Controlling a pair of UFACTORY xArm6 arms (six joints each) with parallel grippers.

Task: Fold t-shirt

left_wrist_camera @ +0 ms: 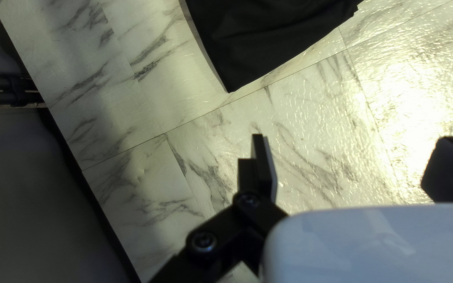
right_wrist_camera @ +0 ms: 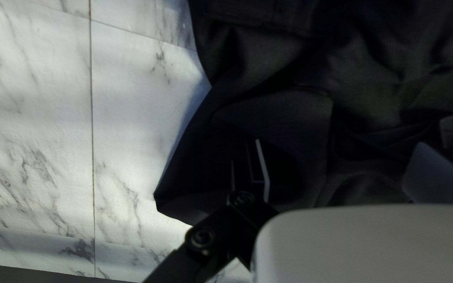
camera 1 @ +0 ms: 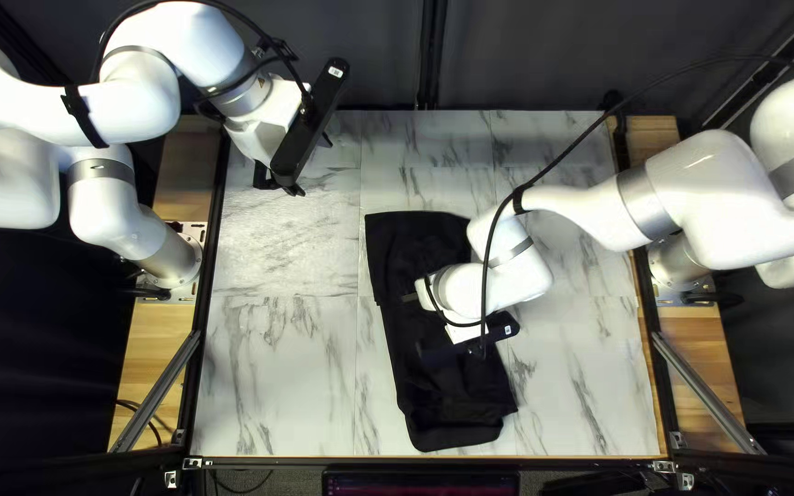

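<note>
The bench has a pale surface with grey veins, and behind its far edge hangs a dark curtain. On this bench lies the black t-shirt. My right arm and its black cable hide a part of its middle. The cloth is so dark that I cannot tell which end is the collar, and the left wrist view shows only one cut-off corner. Its long axis runs from the far side of the bench toward the near edge, with the near end leaning a little to the right.

My left pincer is beyond the far left corner of the t-shirt, apart from it; its fingers are spread, and the cloth lies ahead of them. My right pincer is over the near half of the t-shirt, also spread, with dark folds under and ahead of it. Whether it touches them, I cannot tell.
</note>
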